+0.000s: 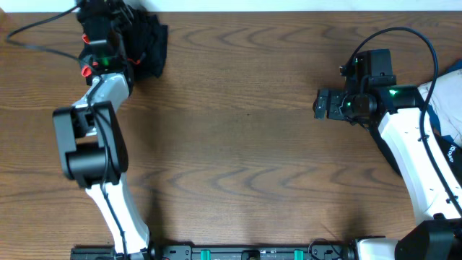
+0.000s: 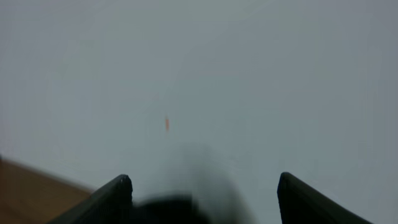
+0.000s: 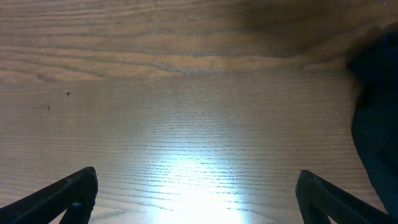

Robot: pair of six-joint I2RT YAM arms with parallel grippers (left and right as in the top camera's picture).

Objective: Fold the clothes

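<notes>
Clothes (image 1: 148, 43): a black bundle was found at the table's (image 1: 238, 130) far left edge.
Left gripper (image 1: 108, 18): was seen parted in the wrist view before a pale surface; whether cloth was held could not be told.
Right gripper (image 1: 319, 104): was held wide apart, nothing gripped, over bare wood.
Step advice: a clean release should be made before withdrawal, so no fabric is dragged.
</notes>
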